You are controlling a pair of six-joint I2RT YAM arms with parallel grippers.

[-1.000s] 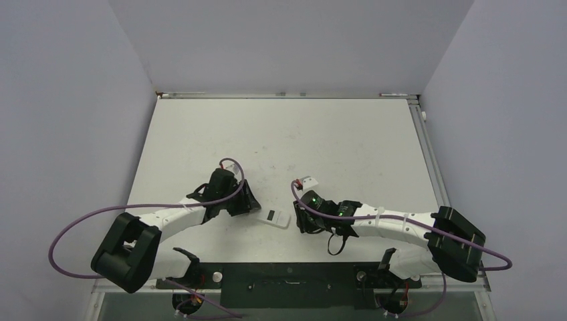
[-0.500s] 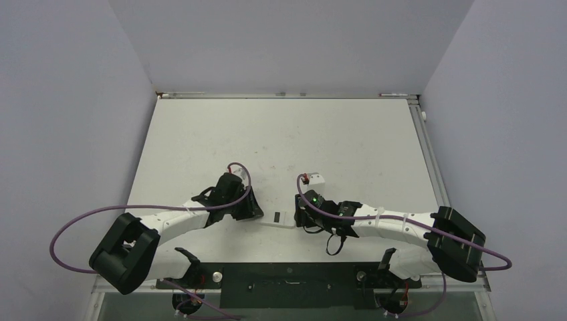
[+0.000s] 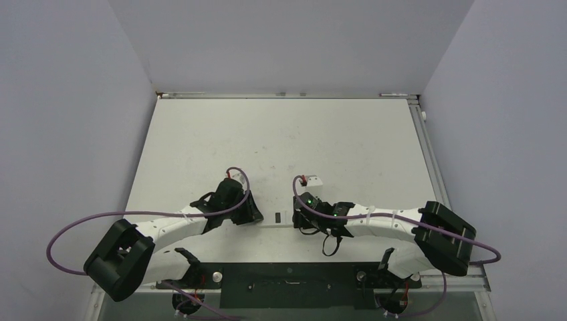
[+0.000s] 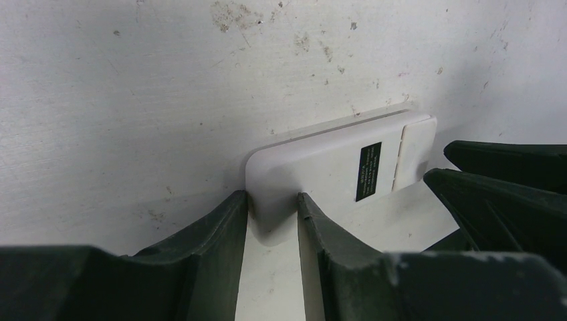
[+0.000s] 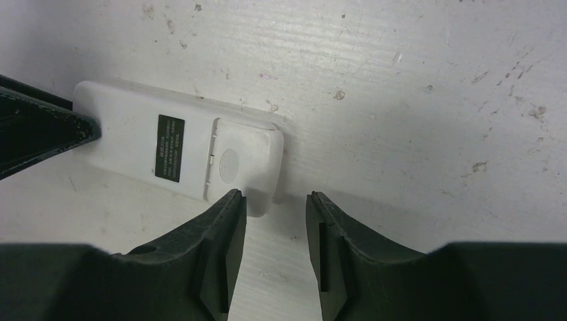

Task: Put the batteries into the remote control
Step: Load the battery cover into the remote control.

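The remote control (image 3: pixel 279 219) lies flat near the front edge, plain white face up with a black label, between my two grippers. It shows in the left wrist view (image 4: pixel 321 164) and the right wrist view (image 5: pixel 180 147). My left gripper (image 3: pixel 257 215) has its narrow jaws closed round the remote's left corner (image 4: pixel 271 200). My right gripper (image 3: pixel 295 219) stands at the remote's right end, jaws a little apart (image 5: pixel 275 197), with only its left finger touching the corner. A tiny red thing (image 3: pixel 303 178), a cable plug, sits on top of the right gripper.
A small flat white square piece (image 3: pixel 313 180) of the right gripper sits beside the red thing. The black base plate (image 3: pixel 287 284) runs along the table's near edge. Purple cables loop from both arms. Grey walls enclose the table on three sides.
The left gripper has closed on the remote and moved towards the front edge. The remote has turned from tilted to level. The white piece and red thing have shifted slightly.
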